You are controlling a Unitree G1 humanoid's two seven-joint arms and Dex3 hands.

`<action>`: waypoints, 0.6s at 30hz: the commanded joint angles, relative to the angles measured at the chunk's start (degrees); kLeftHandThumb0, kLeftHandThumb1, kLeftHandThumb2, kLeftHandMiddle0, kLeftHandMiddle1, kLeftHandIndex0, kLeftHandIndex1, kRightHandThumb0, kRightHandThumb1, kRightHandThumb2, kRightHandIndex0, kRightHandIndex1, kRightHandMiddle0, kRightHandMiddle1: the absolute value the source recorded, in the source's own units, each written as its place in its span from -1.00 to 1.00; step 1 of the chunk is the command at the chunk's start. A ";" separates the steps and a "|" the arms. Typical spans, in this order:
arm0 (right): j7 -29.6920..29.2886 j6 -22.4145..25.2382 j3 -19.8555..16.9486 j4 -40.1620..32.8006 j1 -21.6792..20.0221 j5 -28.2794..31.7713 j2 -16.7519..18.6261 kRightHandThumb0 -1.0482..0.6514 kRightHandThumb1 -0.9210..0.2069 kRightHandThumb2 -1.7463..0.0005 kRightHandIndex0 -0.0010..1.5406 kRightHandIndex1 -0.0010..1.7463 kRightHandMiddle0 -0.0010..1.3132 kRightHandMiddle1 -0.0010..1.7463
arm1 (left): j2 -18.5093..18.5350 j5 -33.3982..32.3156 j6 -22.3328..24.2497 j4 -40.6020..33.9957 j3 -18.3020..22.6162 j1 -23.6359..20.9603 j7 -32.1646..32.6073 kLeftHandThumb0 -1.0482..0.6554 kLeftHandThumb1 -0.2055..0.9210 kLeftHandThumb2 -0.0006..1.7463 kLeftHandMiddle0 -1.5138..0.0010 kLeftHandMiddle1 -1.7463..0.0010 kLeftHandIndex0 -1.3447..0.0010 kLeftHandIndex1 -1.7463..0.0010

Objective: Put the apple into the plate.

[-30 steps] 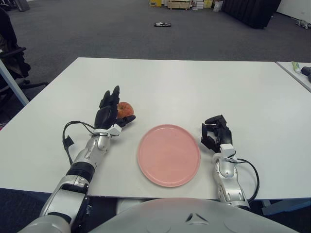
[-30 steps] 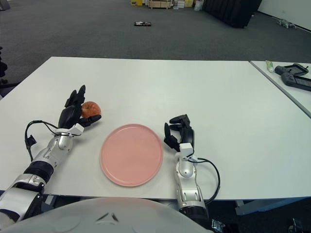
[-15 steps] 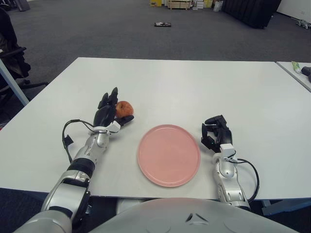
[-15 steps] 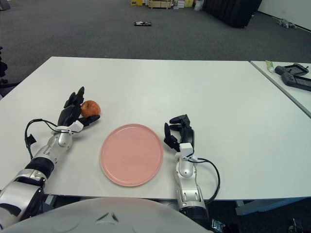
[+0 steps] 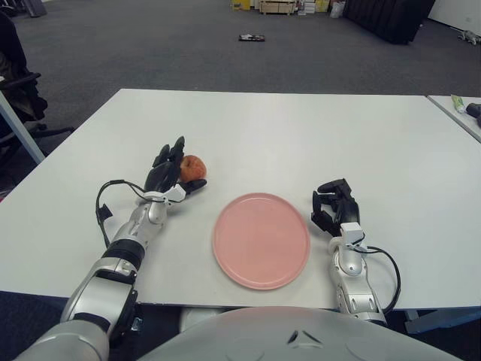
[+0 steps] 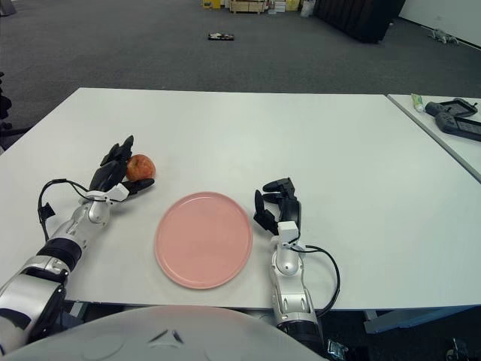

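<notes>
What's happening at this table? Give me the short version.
The left robot hand is at the apple on the white table, fingers spread around it on the left with the thumb below, not clearly gripping. The pink plate sits nearer the robot and to the apple's right, with nothing on it. The right robot hand rests curled beside the plate's right rim.
</notes>
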 commanded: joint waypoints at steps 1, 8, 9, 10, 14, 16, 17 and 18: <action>0.17 0.74 -0.40 0.41 0.61 0.20 -0.16 -0.21 -0.62 0.05 -0.20 0.60 -0.51 1.00 | 1.45 1.15 0.30 0.69 -1.47 -2.66 -0.41 -0.91 0.89 -0.65 0.94 0.96 1.00 0.60; 0.22 0.37 -0.43 0.63 0.57 0.19 -0.48 -0.21 -0.59 0.03 -0.18 0.60 -0.49 1.00 | 2.55 2.65 0.23 1.15 -3.88 -3.88 -1.39 -0.86 0.73 -0.51 0.92 0.89 1.00 0.51; 0.28 0.41 -0.44 0.62 0.57 0.29 -0.48 -0.21 -0.59 0.03 -0.19 0.60 -0.49 1.00 | 2.62 2.69 0.23 1.15 -4.07 -4.00 -1.57 -0.85 0.68 -0.47 0.94 0.87 1.00 0.50; 0.36 0.48 -0.47 0.59 0.57 0.44 -0.46 -0.21 -0.59 0.03 -0.19 0.60 -0.49 1.00 | 2.67 2.84 0.27 1.09 -4.36 -4.20 -1.81 -0.85 0.66 -0.45 0.94 0.85 1.00 0.50; 0.53 0.60 -0.63 0.69 0.52 0.78 -0.55 -0.21 -0.58 0.02 -0.20 0.58 -0.49 1.00 | 3.18 4.41 -0.02 0.85 -6.30 -5.31 -2.69 -0.88 0.63 -0.38 0.99 0.78 1.00 0.55; 0.51 0.45 -0.68 0.81 0.48 0.71 -0.62 -0.21 -0.58 0.02 -0.20 0.57 -0.49 1.00 | 3.48 4.78 -0.25 0.88 -6.92 -5.53 -2.86 -0.89 0.64 -0.37 1.00 0.78 1.00 0.56; 0.50 0.39 -0.70 0.85 0.47 0.68 -0.62 -0.21 -0.58 0.02 -0.21 0.57 -0.49 1.00 | 3.58 4.83 -0.36 0.91 -7.11 -5.59 -2.92 -0.89 0.64 -0.37 1.00 0.78 1.00 0.56; 0.46 0.31 -0.75 0.91 0.44 0.63 -0.62 -0.21 -0.58 0.02 -0.21 0.57 -0.49 1.00 | 3.69 4.95 -0.60 1.02 -7.43 -5.79 -3.17 -0.89 0.64 -0.37 1.00 0.78 1.00 0.57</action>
